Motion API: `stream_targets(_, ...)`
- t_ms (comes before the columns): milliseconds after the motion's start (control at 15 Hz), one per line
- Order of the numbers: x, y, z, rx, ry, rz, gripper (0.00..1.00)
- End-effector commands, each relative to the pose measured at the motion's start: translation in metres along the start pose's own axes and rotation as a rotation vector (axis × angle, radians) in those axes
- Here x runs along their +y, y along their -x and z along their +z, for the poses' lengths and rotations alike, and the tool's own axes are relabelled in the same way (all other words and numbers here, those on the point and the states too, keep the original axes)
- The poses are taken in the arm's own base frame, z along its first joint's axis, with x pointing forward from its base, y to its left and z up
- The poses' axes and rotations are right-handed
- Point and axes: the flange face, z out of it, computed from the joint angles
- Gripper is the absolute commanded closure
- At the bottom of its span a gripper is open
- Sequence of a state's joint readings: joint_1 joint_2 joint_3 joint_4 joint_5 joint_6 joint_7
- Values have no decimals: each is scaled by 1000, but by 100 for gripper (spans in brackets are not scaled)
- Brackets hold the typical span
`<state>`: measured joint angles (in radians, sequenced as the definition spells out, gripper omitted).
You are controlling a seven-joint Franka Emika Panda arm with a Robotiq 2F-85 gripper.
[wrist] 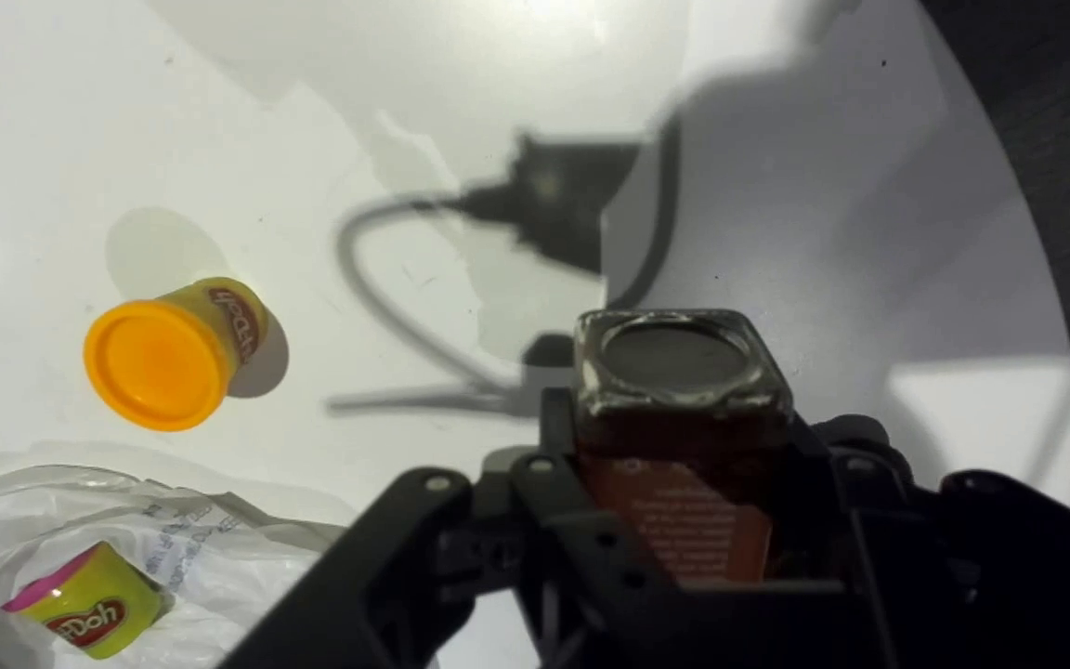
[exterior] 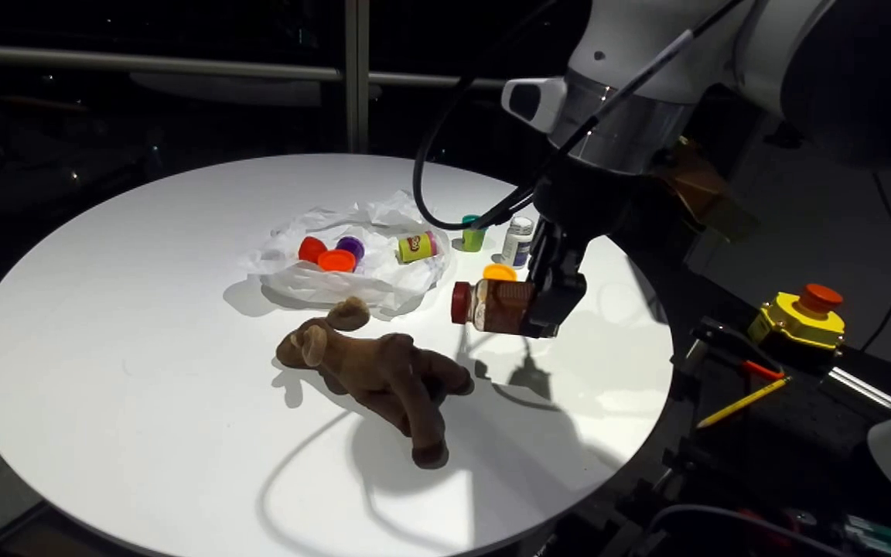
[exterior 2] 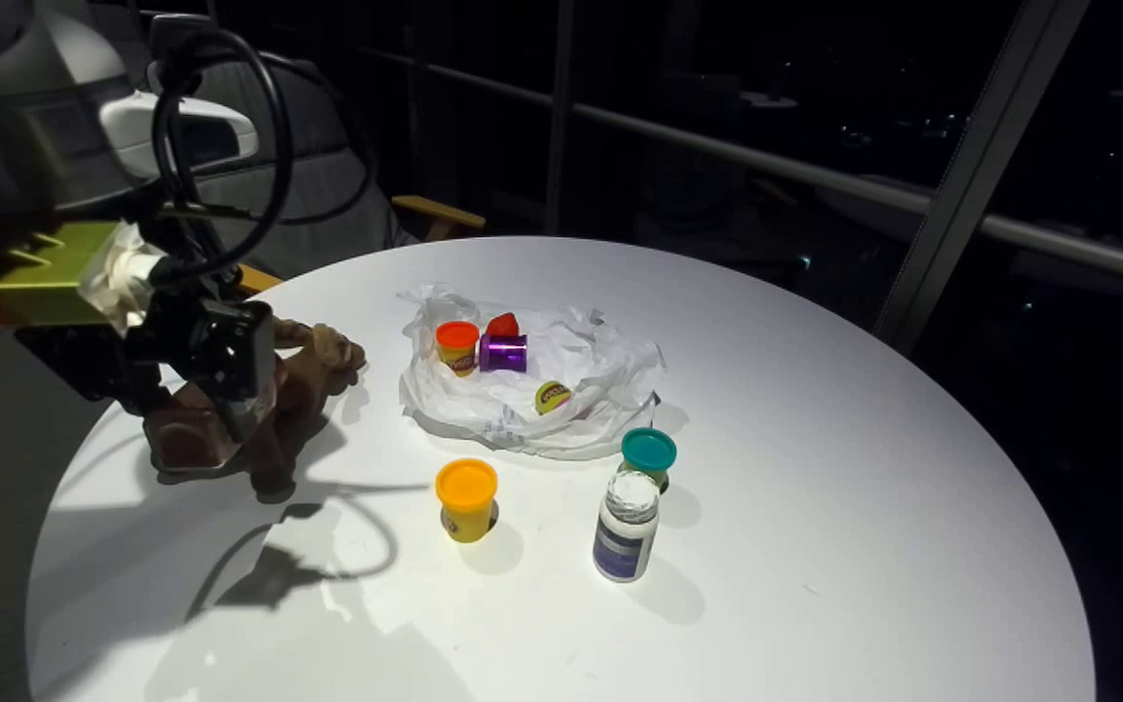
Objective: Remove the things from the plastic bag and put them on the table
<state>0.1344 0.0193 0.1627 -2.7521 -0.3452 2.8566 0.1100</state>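
My gripper (wrist: 679, 427) is shut on a brown jar with a red lid (exterior: 501, 305), held sideways above the white table (exterior: 144, 418). Its flat glass base faces up the wrist view. The opened-out plastic bag (exterior 2: 522, 429) lies on the table with an orange-lidded tub (exterior 2: 457, 341), a red piece (exterior 2: 503, 325), a purple can (exterior 2: 504, 353) and a yellow-green tub (exterior: 417, 247) on it. Outside the bag are an orange-lidded yellow tub (exterior 2: 467, 497), a teal-lidded tub (exterior 2: 648, 450) and a white bottle (exterior 2: 626, 536). A brown plush animal (exterior: 372, 367) lies on the table too.
The plush animal's legs reach to just beside and below the held jar in an exterior view. The table's round edge curves along the right of the wrist view. A yellow box with a red button (exterior: 800, 319) and a pencil (exterior: 743, 402) lie off the table.
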Motion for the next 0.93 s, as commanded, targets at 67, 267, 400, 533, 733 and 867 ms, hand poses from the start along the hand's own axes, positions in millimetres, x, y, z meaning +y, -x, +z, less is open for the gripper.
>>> stream_targets(67, 6, -11, 21, 4, 38, 70, 76)
stream_targets(267, 13, -16, 41, -18, 70, 106, 76)
stream_targets(400, 16, -20, 59, -43, 81, 125, 76)
stream_targets(533, 15, -23, 74, -64, 83, 134, 76)
stream_targets(733, 13, -26, 95, -95, 79, 145, 76)
stream_targets(867, 13, -30, 105, -105, 74, 152, 76)
